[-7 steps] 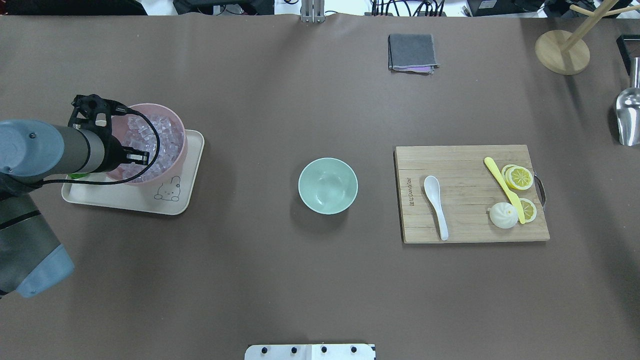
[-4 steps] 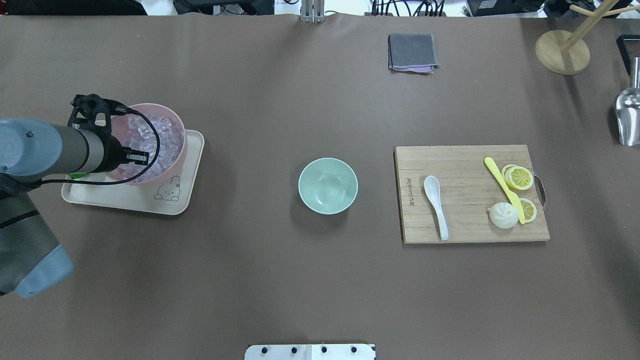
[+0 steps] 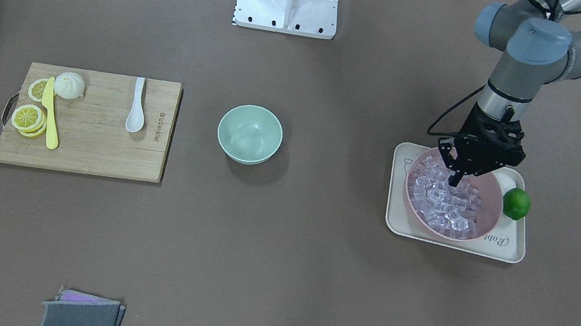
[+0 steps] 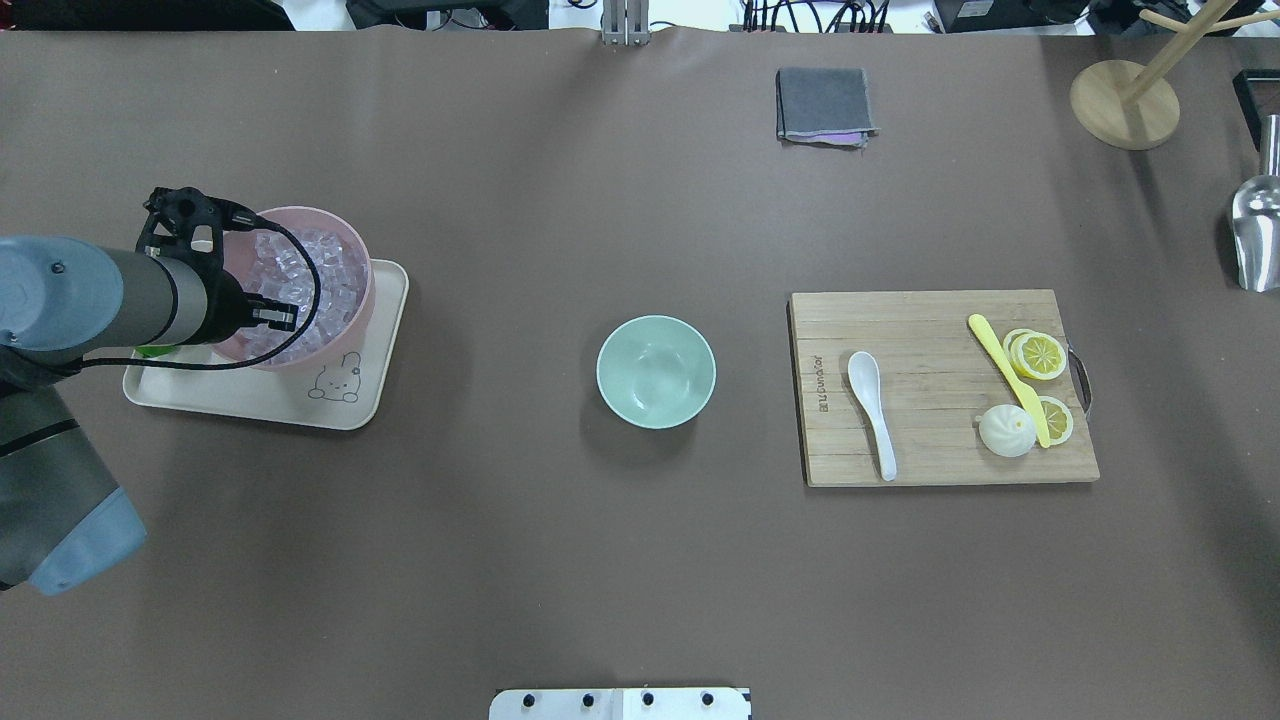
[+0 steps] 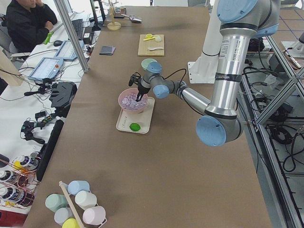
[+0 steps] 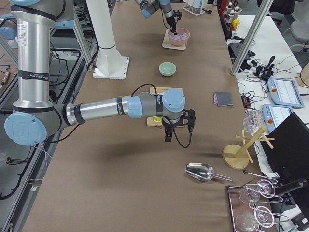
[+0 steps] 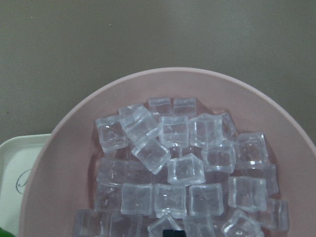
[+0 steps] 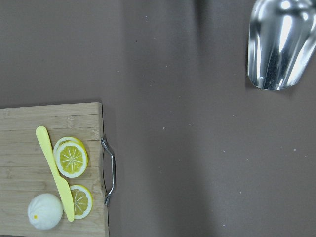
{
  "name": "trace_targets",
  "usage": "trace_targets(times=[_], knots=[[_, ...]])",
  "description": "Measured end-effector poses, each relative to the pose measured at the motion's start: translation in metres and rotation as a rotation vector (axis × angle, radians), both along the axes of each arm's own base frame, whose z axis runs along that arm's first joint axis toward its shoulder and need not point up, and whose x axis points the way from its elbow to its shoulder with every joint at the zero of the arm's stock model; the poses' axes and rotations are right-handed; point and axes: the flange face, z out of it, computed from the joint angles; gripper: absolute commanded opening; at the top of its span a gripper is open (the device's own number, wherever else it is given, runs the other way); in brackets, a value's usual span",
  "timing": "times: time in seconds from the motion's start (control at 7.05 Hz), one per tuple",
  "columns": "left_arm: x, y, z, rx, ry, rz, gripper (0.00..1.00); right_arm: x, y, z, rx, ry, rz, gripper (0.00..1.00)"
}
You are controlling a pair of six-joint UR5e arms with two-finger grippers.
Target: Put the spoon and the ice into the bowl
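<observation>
The white spoon (image 4: 870, 410) lies on the wooden cutting board (image 4: 930, 310), also in the front view (image 3: 135, 107). The mint-green bowl (image 4: 656, 372) stands empty at the table's middle (image 3: 249, 134). The ice (image 3: 446, 204) is a heap of clear cubes (image 7: 185, 170) in a pink bowl (image 4: 365, 290). My left gripper (image 3: 454, 180) points down into that heap, fingers close together, tips among the cubes; I cannot see a cube between them. My right gripper (image 6: 167, 137) hovers to the right of the board; I cannot tell its state.
The pink bowl sits on a cream tray (image 4: 240, 400) with a lime (image 3: 516, 204). The board also holds a yellow knife (image 4: 1005, 375), lemon slices (image 4: 1040, 355) and a bun (image 4: 1005, 430). A grey cloth (image 4: 824, 104), wooden stand (image 4: 1124, 104) and metal scoop (image 4: 1255, 235) lie farther off.
My left arm has shifted slightly to the left over the pink bowl. Spoon, green bowl and board have not moved.
</observation>
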Motion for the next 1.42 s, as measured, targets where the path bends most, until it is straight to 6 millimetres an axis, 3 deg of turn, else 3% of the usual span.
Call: trace_targets(times=[0.14,0.57,0.99,1.28,1.42], knots=[[-0.002,-0.002,-0.003,-0.005,0.010,0.004,0.55,0.000,0.000,-0.001,0.001,0.000,0.000,1.00],[-0.009,-0.011,-0.007,-0.008,0.020,-0.010,0.55,0.000,-0.001,-0.002,0.004,-0.006,-0.001,1.00],[-0.022,-0.052,-0.018,0.005,-0.022,-0.043,0.55,-0.001,-0.003,-0.001,0.001,-0.010,-0.002,1.00],[-0.014,-0.075,-0.021,0.001,-0.038,-0.051,0.56,-0.002,-0.005,-0.002,0.003,-0.011,-0.003,1.00],[-0.010,-0.082,-0.021,-0.004,-0.042,-0.055,0.61,-0.002,-0.007,-0.004,0.006,-0.011,-0.003,1.00]])
